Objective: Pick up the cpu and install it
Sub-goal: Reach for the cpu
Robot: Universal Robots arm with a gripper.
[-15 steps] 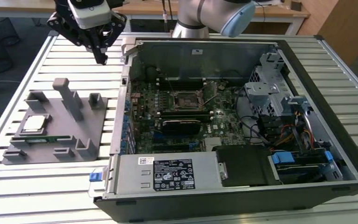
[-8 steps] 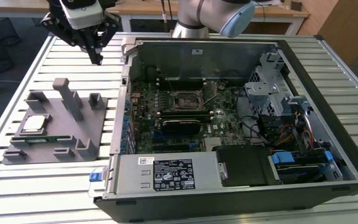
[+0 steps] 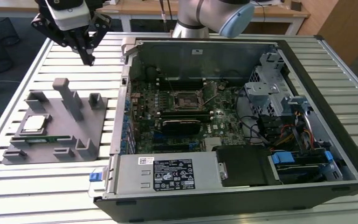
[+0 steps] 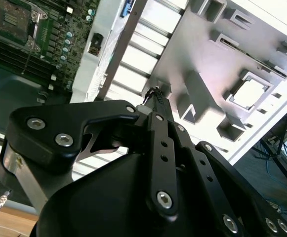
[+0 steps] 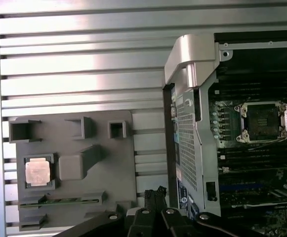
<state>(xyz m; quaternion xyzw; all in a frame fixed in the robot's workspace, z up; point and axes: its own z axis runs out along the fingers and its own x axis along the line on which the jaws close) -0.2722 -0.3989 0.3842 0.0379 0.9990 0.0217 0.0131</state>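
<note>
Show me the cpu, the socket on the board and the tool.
cpu [image 5: 37, 172]: first wrist view, middle of its metal top.
socket [image 5: 263, 121]: first wrist view, its dark centre.
tool [image 3: 89, 60]: exterior view, at its tip.

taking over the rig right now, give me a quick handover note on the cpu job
Gripper: shut, holding nothing, up over the slatted metal table, apart from the cpu.
Cpu: the small flat square chip with a silvery top lies in its pocket on the grey moulded fixture, to the exterior view's left of the open black computer case.
Socket: the square cpu socket on the green motherboard inside the case looks empty.
Done: nothing shows as done.
Left: cpu not yet picked up, not yet installed.
</note>
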